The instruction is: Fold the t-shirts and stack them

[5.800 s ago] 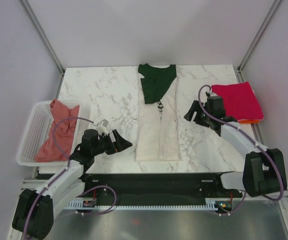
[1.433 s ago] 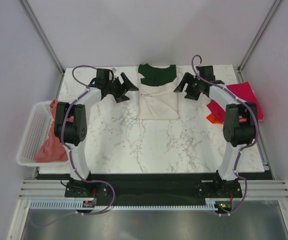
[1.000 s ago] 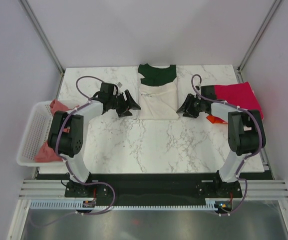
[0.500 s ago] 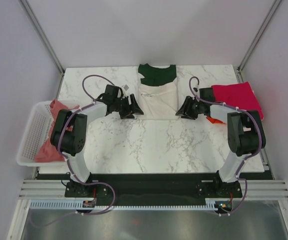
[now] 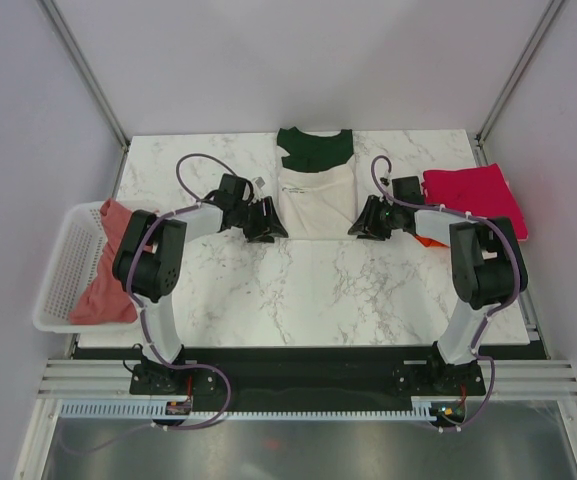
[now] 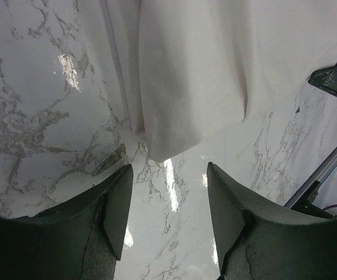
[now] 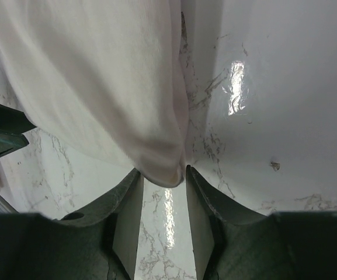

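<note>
The cream t-shirt (image 5: pixel 316 198) lies folded at the back middle of the table, its dark green collar (image 5: pixel 315 150) at the far end. My left gripper (image 5: pixel 268 224) sits low at the shirt's near left corner. In the left wrist view that gripper (image 6: pixel 168 175) is open, and the cream shirt (image 6: pixel 215 70) ends just ahead of the gap. My right gripper (image 5: pixel 359 220) is at the near right corner. Seen from the right wrist, this gripper (image 7: pixel 161 175) is open more narrowly, with a corner of the cream shirt (image 7: pixel 98 76) sitting between its fingertips. A magenta t-shirt (image 5: pixel 473 195) lies on an orange one (image 5: pixel 426 240) at the right.
A white lattice basket (image 5: pixel 63 270) stands at the table's left edge with a salmon-pink t-shirt (image 5: pixel 108 265) in it. Metal frame posts (image 5: pixel 88 70) rise at the back corners. Bare marble table (image 5: pixel 298 290) stretches in front of the shirt.
Both grippers have slid inward along the table to the cream shirt's near corners. Both pairs of jaws have narrowed, the right one around the corner of the cloth.
</note>
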You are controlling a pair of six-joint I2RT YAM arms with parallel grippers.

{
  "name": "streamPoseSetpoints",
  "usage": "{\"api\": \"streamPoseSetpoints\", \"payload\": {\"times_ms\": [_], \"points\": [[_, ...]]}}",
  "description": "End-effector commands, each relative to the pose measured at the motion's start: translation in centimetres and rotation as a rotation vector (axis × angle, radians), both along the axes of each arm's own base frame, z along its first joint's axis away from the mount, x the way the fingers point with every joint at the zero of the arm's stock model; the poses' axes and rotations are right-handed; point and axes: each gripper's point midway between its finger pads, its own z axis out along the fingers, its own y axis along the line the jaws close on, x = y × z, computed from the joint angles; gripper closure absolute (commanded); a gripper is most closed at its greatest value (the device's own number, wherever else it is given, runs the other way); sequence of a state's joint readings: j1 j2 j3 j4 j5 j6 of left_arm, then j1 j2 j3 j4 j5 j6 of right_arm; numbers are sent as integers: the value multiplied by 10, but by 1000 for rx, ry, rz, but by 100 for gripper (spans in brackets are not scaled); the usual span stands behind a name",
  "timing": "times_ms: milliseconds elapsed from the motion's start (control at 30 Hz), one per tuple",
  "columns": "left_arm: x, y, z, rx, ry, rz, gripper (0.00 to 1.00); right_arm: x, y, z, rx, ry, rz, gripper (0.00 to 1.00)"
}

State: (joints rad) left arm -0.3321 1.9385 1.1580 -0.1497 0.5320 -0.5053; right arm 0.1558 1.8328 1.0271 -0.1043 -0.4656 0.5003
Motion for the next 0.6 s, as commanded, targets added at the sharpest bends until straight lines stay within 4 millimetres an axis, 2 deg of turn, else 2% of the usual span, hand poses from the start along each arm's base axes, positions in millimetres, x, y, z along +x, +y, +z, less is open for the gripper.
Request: {"api": "streamPoseSetpoints", "payload": {"times_ms": [0,133,167,267,333,433,533,567], "points": [[18,-4,5,21,-82,-23,40,19,3,10,-12,-71,4,58],[26,-5,0,35,-79,-9,43,20,4,8,-14,-71,7,61],[26,-5,-4,37,-66,-6,45,21,5,8,-12,-70,8,67],[31,-10,-7,36,-65,-8,59,22,10,9,-11,-77,18,78],[32,-12,-8,39,-65,-12,62,22,10,9,-11,-77,20,81],[31,-16,-8,36,-72,-33,72,22,11,11,-9,-80,23,90],[29,-17,-6,41,-78,-50,98,23,10,15,-12,-83,22,100],[29,-14,-5,51,-78,-45,98,21,9,16,-22,-75,23,100]]}}
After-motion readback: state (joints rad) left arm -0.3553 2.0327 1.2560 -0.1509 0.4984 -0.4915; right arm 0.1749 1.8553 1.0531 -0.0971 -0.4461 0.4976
